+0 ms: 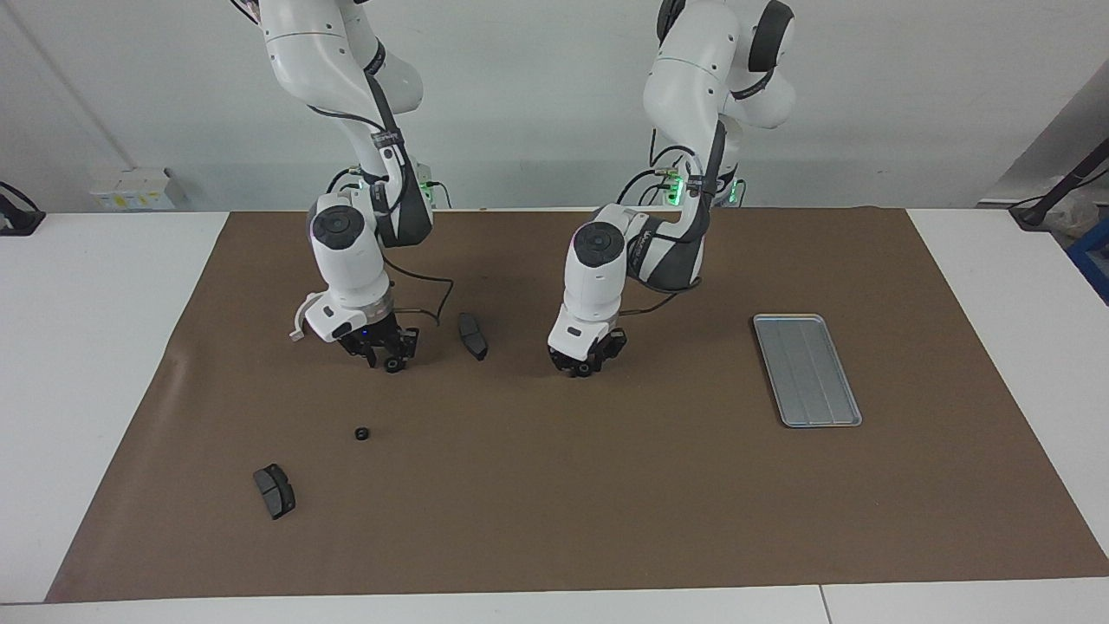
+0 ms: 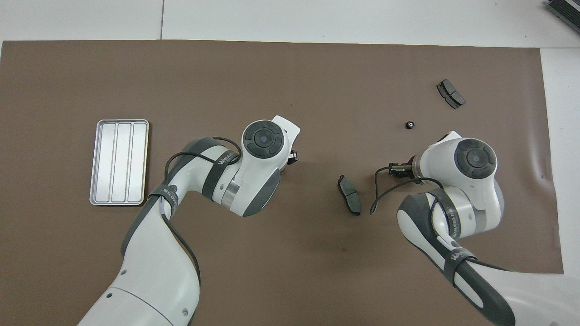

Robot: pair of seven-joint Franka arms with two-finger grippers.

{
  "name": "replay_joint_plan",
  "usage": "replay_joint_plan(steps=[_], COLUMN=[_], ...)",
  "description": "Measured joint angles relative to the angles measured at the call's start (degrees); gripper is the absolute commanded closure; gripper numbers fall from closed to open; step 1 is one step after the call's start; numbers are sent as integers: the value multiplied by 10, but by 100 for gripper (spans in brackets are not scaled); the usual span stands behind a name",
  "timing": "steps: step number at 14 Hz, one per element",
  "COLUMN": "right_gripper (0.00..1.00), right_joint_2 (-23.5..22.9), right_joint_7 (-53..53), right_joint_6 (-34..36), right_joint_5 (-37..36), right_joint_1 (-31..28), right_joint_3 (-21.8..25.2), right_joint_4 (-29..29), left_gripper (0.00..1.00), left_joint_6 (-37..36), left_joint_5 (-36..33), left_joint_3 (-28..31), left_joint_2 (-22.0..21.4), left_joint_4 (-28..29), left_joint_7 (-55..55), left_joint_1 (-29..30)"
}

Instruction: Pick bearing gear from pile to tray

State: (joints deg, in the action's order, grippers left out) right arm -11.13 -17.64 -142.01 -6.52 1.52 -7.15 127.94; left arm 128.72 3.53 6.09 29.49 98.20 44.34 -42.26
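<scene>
Two grippers are working low on the mat: the right gripper [image 1: 387, 354] is hanging over a black gear [image 1: 394, 366], the left gripper [image 1: 587, 362] mid-mat, and each is standing about half open, but I cannot tell what it is holding. Each should be centring squarely before lifting toward the empty tray [image 1: 806, 368] at the left arm's end. I am counting two gears showing, including a loose gear [image 1: 362, 432], one white bracket [image 1: 301, 316], a near pad [image 1: 472, 335], a far pad [image 1: 274, 490] and one tray.

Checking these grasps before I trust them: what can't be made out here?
- Left gripper: overhead, its own wrist hides it; facing, any gear in it is too small.
- Right gripper: grip on gear unclear.
- White bracket: right arm covers most.
</scene>
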Motion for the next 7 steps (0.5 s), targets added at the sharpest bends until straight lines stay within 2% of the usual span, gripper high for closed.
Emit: replay_joint_plan(steps=[1,2,3,5,7], right_gripper=[45,58,76,100,100], right_joint_2=[0,-1,-2,-1,-1], right_joint_7=[0,0,0,0,0], right_joint_6=[-5,-12,-17,-21,-22], right_joint_5=[0,1,1,4,7], right_joint_1=[0,1,1,2,2], right_joint_3=[0,-1,-1,-3,-3], right_joint_4=[2,6,8,8,8], left_gripper=[56,61,65,74,81], left_joint_6=[0,0,0,0,0], left_joint_5=[0,0,0,0,0], left_joint_3=[0,0,0,1,2], left_joint_2=[-1,-2,-3,-4,-4], left_joint_4=[1,2,4,5,5], left_joint_7=[0,0,0,0,1], left_joint_1=[-2,-4,-6,-9,-9])
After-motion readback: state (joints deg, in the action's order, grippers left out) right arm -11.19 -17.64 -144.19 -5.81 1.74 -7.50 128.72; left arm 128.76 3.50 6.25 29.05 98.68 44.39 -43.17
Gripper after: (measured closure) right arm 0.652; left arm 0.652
